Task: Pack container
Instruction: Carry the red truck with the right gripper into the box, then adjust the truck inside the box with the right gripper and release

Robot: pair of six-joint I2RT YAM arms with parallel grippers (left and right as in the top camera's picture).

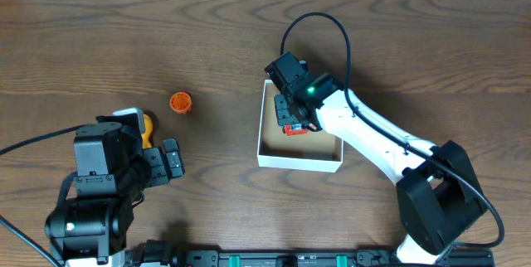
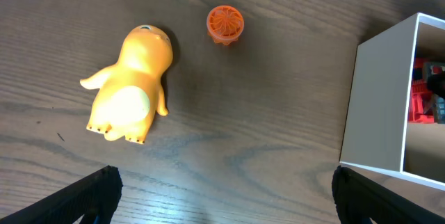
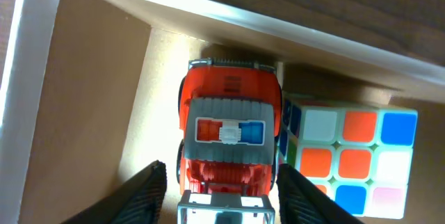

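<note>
Two arms work at the brown surface [image 1: 207, 43]. We see the right arm stretch in from the near right side. Its right claw [image 3: 222, 182] is down inside the container [image 1: 299, 163], with its fingers spread wide on both sides of a red toy truck [image 3: 229, 133]. A colour cube [image 3: 348, 154] sits just beside the truck. The left claw [image 2: 226, 175] hangs wide open near a yellow toy [image 2: 132, 85] and a small orange piece [image 2: 225, 24]. The container sits right of the middle, open side up. The truck's long way points at the box wall.
</note>
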